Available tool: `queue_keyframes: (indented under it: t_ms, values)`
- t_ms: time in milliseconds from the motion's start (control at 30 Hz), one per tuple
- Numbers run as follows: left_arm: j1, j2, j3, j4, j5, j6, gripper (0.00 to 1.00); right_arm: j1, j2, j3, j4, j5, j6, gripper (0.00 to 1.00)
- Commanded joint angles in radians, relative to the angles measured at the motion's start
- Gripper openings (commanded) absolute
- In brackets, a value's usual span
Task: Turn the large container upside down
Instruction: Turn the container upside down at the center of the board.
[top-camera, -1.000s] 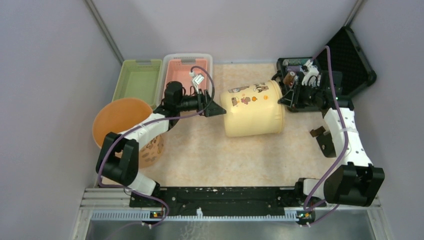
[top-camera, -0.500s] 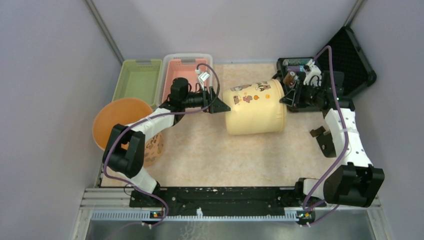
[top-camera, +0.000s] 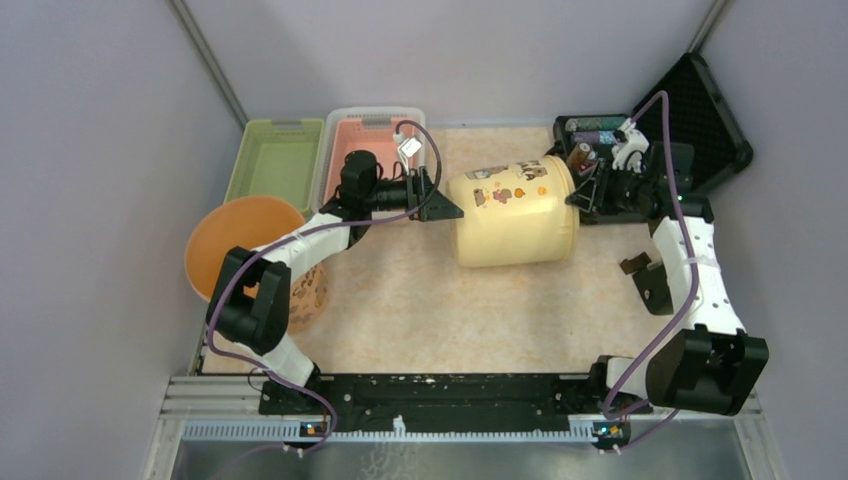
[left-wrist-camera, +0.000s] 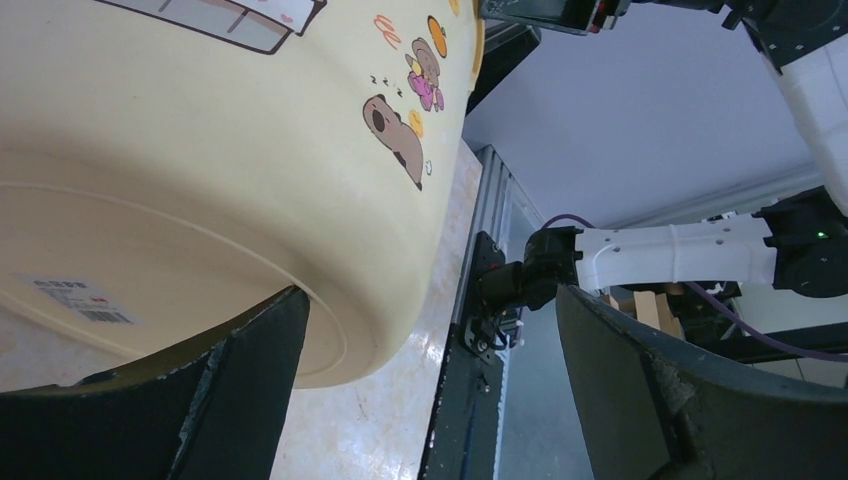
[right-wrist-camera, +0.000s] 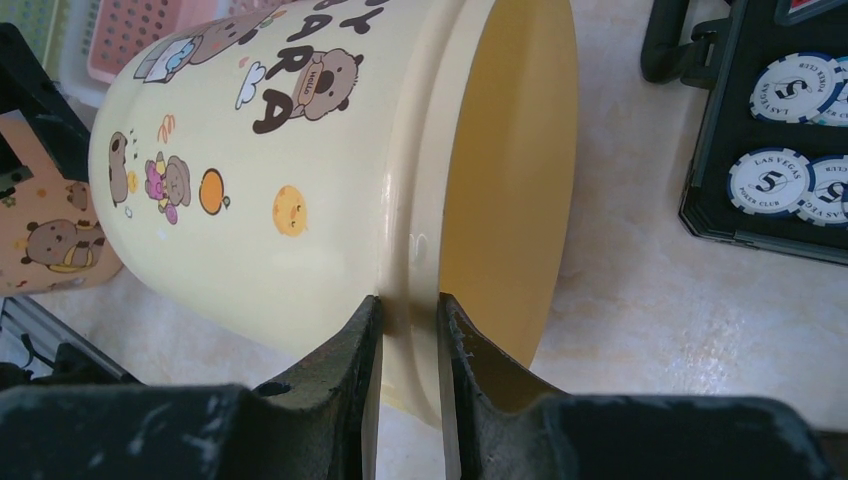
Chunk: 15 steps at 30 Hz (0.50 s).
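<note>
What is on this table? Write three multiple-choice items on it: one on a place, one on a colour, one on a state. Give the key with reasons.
1. Where does the pink bin stand?
A. Beside the green bin, at the far edge of the table
B. At the near edge, between the arm bases
C. Against the right wall

2. What colour is the large container?
A. Plain blue
B. Clear
C. Pale yellow with cartoon animals

3. How does the right gripper stand?
A. Wide open, away from everything
B. Shut on the large container's rim
C. Shut tight on nothing

Key:
1 A: the top view shows the two bins side by side at the back.
2 C: both wrist views show pale yellow walls with printed animals.
3 B: the right wrist view shows one finger outside the rim and one inside.
</note>
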Motion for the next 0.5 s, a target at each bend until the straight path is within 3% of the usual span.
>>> queue_keyframes:
  t_ms: [0, 467]
  values:
    - [-0.056, -0.027, 0.066, 0.172, 0.111, -0.060, 0.99, 0.019, 0.017, -0.007, -0.043, -0.075, 0.018, 0.08]
    - [-0.065, -0.041, 0.088, 0.286, 0.148, -0.176, 0.99, 0.019, 0.018, -0.018, -0.043, -0.194, 0.038, 0.09]
